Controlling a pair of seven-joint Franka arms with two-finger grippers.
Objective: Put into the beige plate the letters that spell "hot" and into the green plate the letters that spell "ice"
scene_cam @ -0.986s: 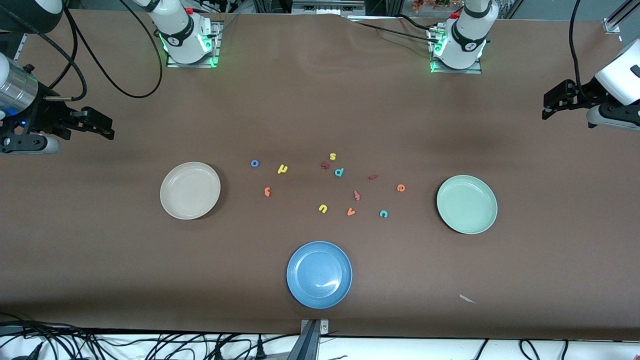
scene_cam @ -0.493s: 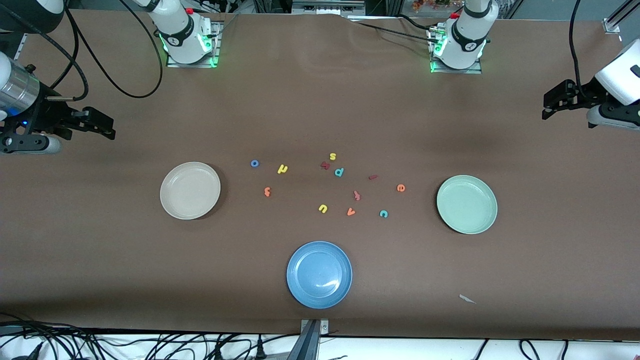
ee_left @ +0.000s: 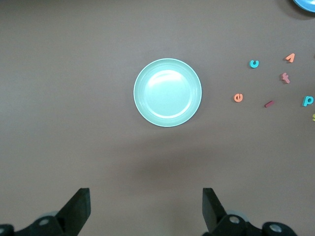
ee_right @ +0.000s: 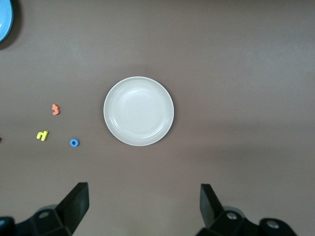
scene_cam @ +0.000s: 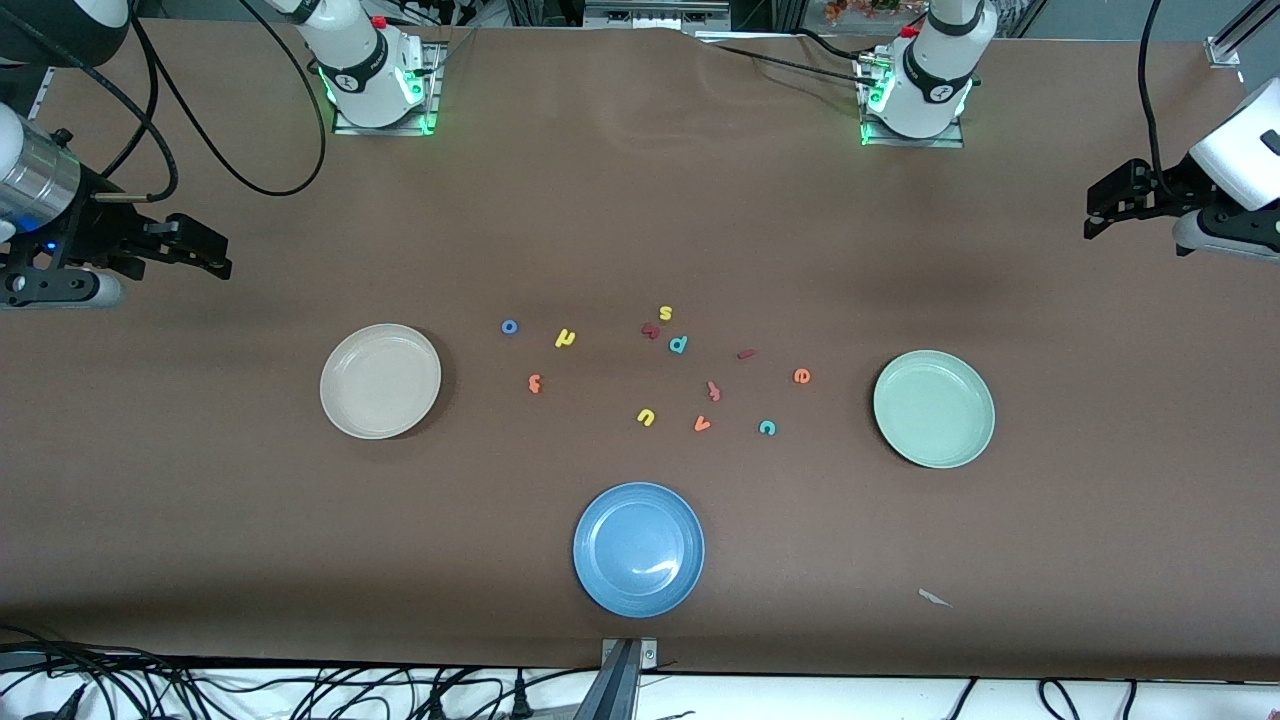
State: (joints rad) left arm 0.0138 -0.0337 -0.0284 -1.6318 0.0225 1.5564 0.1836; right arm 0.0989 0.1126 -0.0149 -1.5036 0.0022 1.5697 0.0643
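Observation:
The beige plate [scene_cam: 380, 381] [ee_right: 139, 111] lies empty toward the right arm's end. Beside it lie the blue "o" [scene_cam: 509, 327] [ee_right: 74, 142], yellow "h" [scene_cam: 565, 339] [ee_right: 42, 135] and orange "t" [scene_cam: 534, 383] [ee_right: 55, 109]. The green plate [scene_cam: 934, 409] [ee_left: 167, 92] lies empty toward the left arm's end, with the orange "e" [scene_cam: 801, 376] [ee_left: 238, 98], dark red "i" [scene_cam: 745, 354] [ee_left: 268, 103] and teal "c" [scene_cam: 767, 428] [ee_left: 254, 64] beside it. My right gripper [scene_cam: 215, 260] [ee_right: 144, 204] and left gripper [scene_cam: 1095, 215] [ee_left: 146, 206] hang open and empty, high over the table's two ends.
A blue plate [scene_cam: 638, 549] sits nearest the front camera. Mixed among the task letters are a yellow "s" [scene_cam: 665, 313], a dark red curved letter [scene_cam: 650, 330], a teal "p" [scene_cam: 678, 345], a yellow "u" [scene_cam: 646, 417], an orange "v" [scene_cam: 702, 424] and a reddish letter [scene_cam: 713, 391].

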